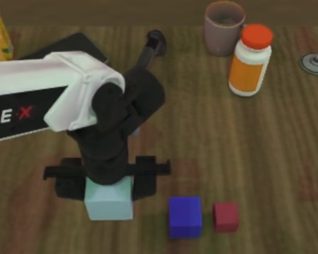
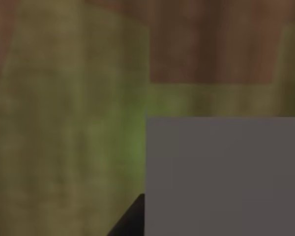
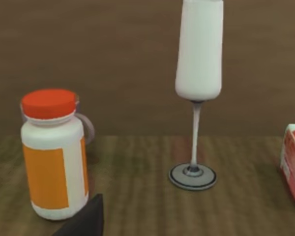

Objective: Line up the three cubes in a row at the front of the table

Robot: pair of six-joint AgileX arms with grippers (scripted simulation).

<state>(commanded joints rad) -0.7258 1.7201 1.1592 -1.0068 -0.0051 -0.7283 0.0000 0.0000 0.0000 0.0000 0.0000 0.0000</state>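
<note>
Landmark: the medium deep blue matte cube (image 1: 185, 216), sitting at the front of the brown wood-grain desk (image 1: 244, 159). The small dark red matte cube (image 1: 226, 217) is just beside it on the right, a narrow gap between them, fronts roughly level. The larger pale blue-white matte cube (image 1: 109, 200) is to the blue cube's left with a wider gap, seemingly resting on the desk.

The left claw (image 1: 107, 177) is directly over the pale cube, its black fingers spread either side of the cube's back half. From the top view it probably has the cube pinched or is just letting go; I cannot tell which, since the arm hides the contact. The left wrist view shows a grey cube face (image 2: 225, 176) filling the corner.

Risks from here:
- If the fingers are not clear on lifting, the pale cube drags or twists out of line.
- The gap to the blue cube is uneven, so the row may count as loose.
- A sideways retreat could sweep into the blue cube and knock on the red one.

The right arm is parked away from the blue cube, near the white bottle with orange label and lid (image 3: 53, 154) and the white stemmed glass (image 3: 197, 98).
</note>
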